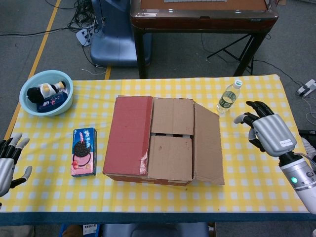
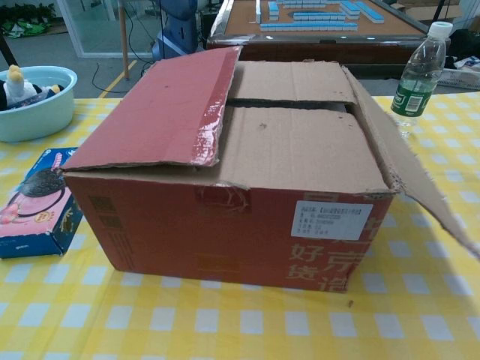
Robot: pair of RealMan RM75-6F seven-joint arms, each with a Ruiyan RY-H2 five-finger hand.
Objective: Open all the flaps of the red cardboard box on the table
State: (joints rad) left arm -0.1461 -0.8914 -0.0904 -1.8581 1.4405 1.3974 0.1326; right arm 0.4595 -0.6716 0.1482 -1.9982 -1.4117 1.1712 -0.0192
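The red cardboard box (image 1: 158, 138) (image 2: 225, 217) sits mid-table. Its right flap (image 1: 207, 143) (image 2: 420, 180) hangs folded outward and down. The left red flap (image 1: 129, 133) (image 2: 161, 112) lies closed over the top. Two inner brown flaps (image 1: 170, 133) (image 2: 292, 142) lie flat, a slit between them. My right hand (image 1: 264, 131) hovers right of the box, apart from the flap, fingers partly curled and empty. At the table's left edge my left hand (image 1: 9, 160) is partly in view, fingers apart, holding nothing. Neither hand shows in the chest view.
A water bottle (image 1: 228, 97) (image 2: 418, 71) stands behind the box's right side, near my right hand. A cookie box (image 1: 84, 151) (image 2: 34, 202) lies left of the box. A light blue bowl (image 1: 28, 85) (image 2: 45, 120) with toys sits at the far left.
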